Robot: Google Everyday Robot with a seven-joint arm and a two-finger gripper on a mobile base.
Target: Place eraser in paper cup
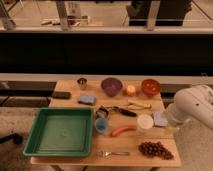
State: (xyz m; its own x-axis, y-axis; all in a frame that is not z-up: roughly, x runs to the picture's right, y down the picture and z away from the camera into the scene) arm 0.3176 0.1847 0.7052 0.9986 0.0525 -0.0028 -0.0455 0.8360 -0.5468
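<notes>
The eraser (62,95) is a small flat black block at the table's left edge, left of a light-blue sponge (86,100). The paper cup (145,122) is white and stands upright at the front right of the table, beside a carrot (122,131). My white arm (192,104) reaches in from the right. My gripper (171,120) is at the arm's end by the table's right edge, just right of the paper cup and far from the eraser. It holds nothing that I can see.
A green tray (35,142) fills the front left. A metal cup (82,83), a purple bowl (111,86), an orange ball (131,90) and a red bowl (150,87) line the back. A blue cup (102,125), grapes (155,149) and a fork (112,153) are in front.
</notes>
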